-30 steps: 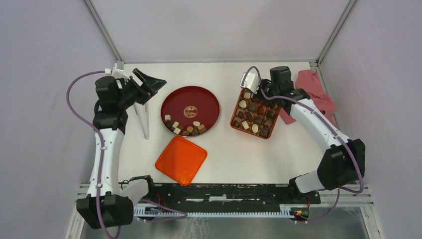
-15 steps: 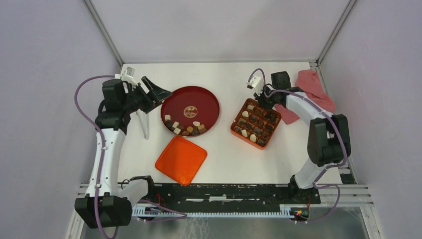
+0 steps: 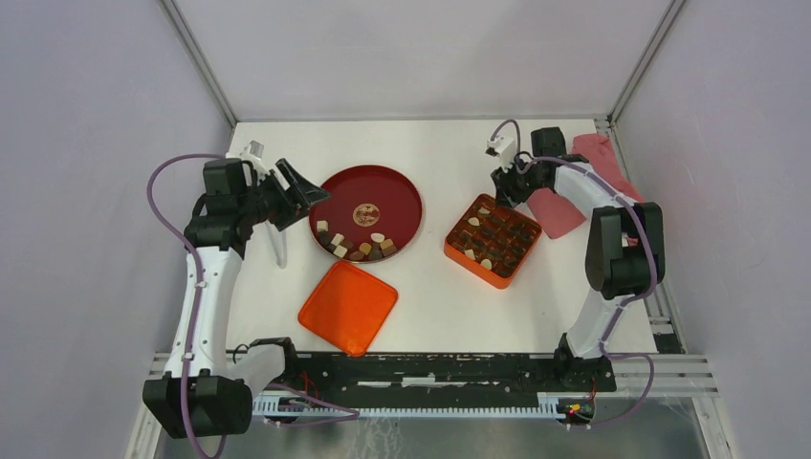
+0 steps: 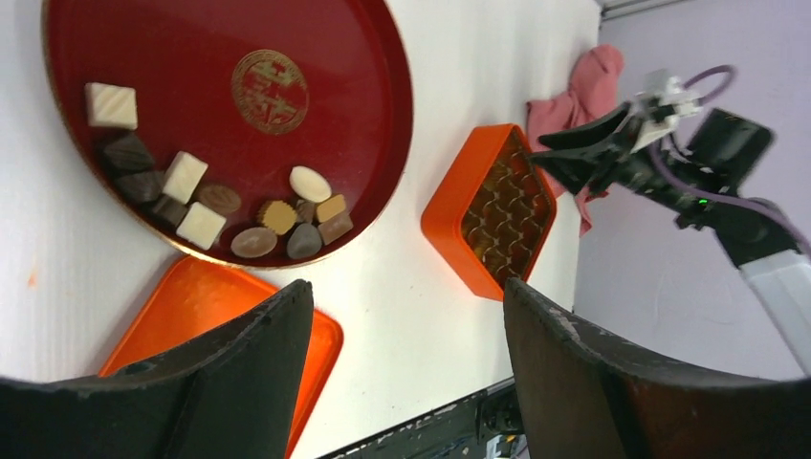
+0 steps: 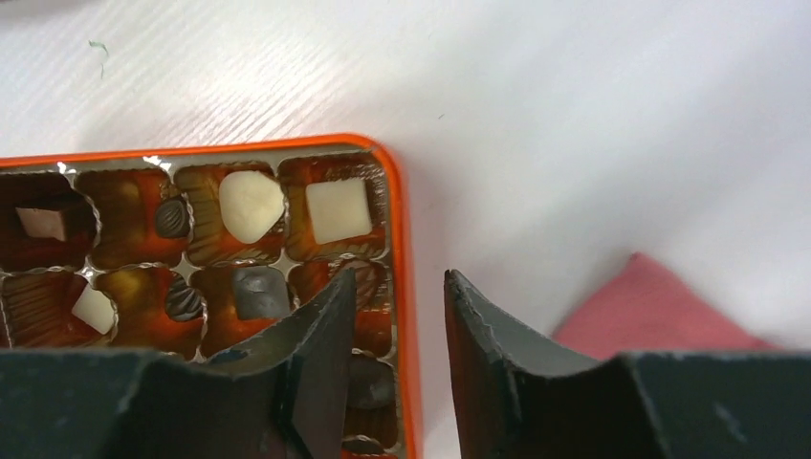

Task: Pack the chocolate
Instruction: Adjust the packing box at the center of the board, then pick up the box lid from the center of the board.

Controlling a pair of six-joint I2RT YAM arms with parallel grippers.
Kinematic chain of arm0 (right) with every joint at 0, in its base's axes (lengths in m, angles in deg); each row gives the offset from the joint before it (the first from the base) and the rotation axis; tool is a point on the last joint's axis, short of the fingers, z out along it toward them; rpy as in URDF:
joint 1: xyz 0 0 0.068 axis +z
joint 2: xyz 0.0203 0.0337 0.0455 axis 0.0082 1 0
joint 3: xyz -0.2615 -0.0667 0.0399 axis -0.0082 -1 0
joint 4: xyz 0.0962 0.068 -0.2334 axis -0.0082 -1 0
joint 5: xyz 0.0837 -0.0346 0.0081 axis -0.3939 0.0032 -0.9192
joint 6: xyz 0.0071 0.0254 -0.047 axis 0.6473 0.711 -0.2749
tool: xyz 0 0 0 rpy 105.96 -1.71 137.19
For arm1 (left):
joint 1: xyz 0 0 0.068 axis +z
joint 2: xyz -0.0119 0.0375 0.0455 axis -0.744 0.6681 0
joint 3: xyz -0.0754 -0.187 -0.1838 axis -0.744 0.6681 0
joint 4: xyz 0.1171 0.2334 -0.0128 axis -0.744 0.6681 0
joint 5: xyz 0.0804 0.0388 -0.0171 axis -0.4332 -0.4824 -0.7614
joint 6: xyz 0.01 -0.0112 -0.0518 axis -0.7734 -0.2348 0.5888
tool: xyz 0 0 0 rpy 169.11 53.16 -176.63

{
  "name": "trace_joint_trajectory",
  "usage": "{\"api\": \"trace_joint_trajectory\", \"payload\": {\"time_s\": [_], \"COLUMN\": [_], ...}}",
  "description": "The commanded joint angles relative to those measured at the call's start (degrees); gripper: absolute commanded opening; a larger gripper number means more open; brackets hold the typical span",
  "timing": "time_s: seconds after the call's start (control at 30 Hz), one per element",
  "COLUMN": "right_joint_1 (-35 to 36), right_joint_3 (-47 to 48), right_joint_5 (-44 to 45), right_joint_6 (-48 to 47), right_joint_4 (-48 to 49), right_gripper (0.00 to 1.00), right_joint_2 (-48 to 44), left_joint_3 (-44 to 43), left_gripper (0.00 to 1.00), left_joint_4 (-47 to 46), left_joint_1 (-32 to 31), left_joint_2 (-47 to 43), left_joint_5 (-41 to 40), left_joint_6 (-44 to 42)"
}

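Several pieces of chocolate point(image 3: 356, 247) lie loose on the near side of the round dark red plate point(image 3: 383, 186); in the left wrist view the chocolate point(image 4: 220, 201) is dark, tan and cream. More pieces point(image 5: 251, 203) sit in compartments of the square orange box point(image 3: 457, 251). My left gripper point(image 3: 296, 185) hovers open by the plate's left rim, holding nothing. My right gripper point(image 5: 399, 277) is at the box's far corner, jaws apart, astride the box's orange wall point(image 5: 409, 287): one finger is over a compartment, the other outside.
An orange lid point(image 3: 348, 306) lies flat near the front edge, below the plate. A pink cloth point(image 3: 598, 163) is bunched at the far right, just beyond the box. A thin white post point(image 3: 280, 244) stands left of the plate.
The orange box turned and slid slightly nearer. My right gripper, shut before, has parted its jaws at the box's corner. My left gripper dropped toward the plate's left rim.
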Motion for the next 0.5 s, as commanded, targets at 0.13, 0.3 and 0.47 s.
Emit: {"api": "trace_joint_trajectory", "payload": {"time_s": [0.13, 0.3, 0.47], "right_joint_1": [-1.14, 1.99, 11.4], "right_joint_3": [11.19, 6.64, 7.0], "right_joint_5": [-18.23, -41.84, -38.41], "right_joint_6": [-10.95, -39.76, -83.19], "right_joint_4": [-8.25, -18.64, -43.88], "right_gripper": [0.63, 0.72, 0.83], "right_joint_2": [-9.36, -13.9, -14.26], "left_joint_3": [2.23, -0.11, -6.53], "left_gripper": [0.78, 0.77, 0.77], "left_joint_4": [4.5, 4.4, 4.5], "left_joint_1": [-0.3, -0.38, -0.3], "left_joint_2": [-0.44, -1.84, -2.71], "left_joint_5": [-5.45, -11.06, -14.44], "left_joint_6": [-4.02, -3.99, -3.6]}}
